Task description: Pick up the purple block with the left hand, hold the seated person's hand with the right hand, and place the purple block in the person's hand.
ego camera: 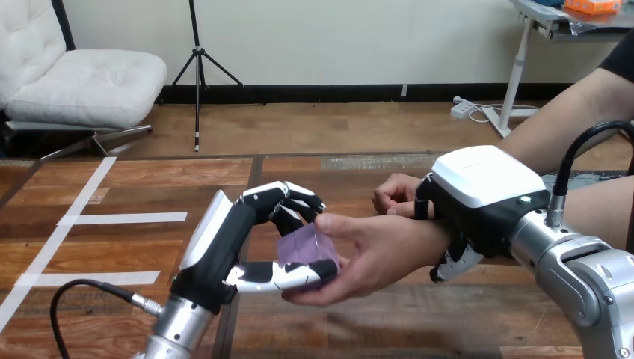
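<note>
No text, label, number or sign can be read anywhere.

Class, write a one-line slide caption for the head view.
The left hand holds the purple block in the person's open hand while the right hand grips the person's wrist.

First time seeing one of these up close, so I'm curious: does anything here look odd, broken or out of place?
Nothing stands out. The left robot hand grips the purple block in the person's open hand, and the right robot hand wraps the person's wrist. Nothing on the table looks spilled, broken or askew.
</note>
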`<state>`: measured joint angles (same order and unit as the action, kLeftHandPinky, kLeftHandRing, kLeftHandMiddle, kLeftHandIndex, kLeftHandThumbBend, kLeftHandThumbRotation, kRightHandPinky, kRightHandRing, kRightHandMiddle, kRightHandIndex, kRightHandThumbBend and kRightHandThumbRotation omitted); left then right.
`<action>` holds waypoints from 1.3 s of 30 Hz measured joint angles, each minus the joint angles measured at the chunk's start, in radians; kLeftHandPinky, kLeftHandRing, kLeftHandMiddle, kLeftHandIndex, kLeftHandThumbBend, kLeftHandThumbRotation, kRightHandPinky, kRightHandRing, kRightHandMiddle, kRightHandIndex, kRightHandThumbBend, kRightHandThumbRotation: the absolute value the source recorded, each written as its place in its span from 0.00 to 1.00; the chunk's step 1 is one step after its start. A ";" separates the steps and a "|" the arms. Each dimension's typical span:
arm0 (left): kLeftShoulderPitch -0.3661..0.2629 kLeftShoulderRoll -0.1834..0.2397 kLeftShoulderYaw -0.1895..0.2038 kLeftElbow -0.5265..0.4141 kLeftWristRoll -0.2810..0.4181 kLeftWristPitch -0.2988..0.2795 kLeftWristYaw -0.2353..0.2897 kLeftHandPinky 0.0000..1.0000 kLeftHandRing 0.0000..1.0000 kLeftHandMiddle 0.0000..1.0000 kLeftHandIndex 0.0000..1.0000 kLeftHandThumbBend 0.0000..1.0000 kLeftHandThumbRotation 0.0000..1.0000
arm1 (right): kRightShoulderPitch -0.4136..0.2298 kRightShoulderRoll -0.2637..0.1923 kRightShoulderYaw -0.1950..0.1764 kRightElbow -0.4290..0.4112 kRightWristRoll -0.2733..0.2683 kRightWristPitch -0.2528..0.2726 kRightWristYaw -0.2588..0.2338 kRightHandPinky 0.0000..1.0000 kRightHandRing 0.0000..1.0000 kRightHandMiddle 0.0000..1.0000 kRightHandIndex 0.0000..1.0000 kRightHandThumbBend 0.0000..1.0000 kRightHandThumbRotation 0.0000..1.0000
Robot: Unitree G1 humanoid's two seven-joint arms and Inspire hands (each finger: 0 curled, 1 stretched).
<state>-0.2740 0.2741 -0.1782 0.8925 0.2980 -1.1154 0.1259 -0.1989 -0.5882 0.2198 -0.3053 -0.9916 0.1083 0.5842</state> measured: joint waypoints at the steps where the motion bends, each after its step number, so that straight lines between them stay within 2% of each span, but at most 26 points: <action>1: 0.002 -0.001 0.000 -0.001 -0.003 -0.001 -0.004 0.41 0.46 0.54 0.59 0.67 0.16 | 0.000 0.000 0.000 0.000 0.001 -0.004 -0.002 0.31 0.39 0.46 0.55 0.77 0.00; 21: 0.043 -0.041 -0.001 -0.024 -0.053 -0.016 -0.082 0.42 0.46 0.54 0.59 0.68 0.17 | 0.000 0.000 0.008 0.000 0.003 -0.050 -0.018 0.30 0.38 0.45 0.51 0.74 0.00; 39: 0.048 -0.067 0.000 -0.026 -0.051 -0.016 -0.091 0.41 0.46 0.54 0.59 0.69 0.18 | 0.000 0.000 0.010 0.000 0.003 -0.057 -0.019 0.31 0.40 0.48 0.53 0.73 0.00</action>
<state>-0.2259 0.2070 -0.1779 0.8663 0.2475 -1.1313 0.0350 -0.1988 -0.5884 0.2298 -0.3056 -0.9884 0.0510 0.5654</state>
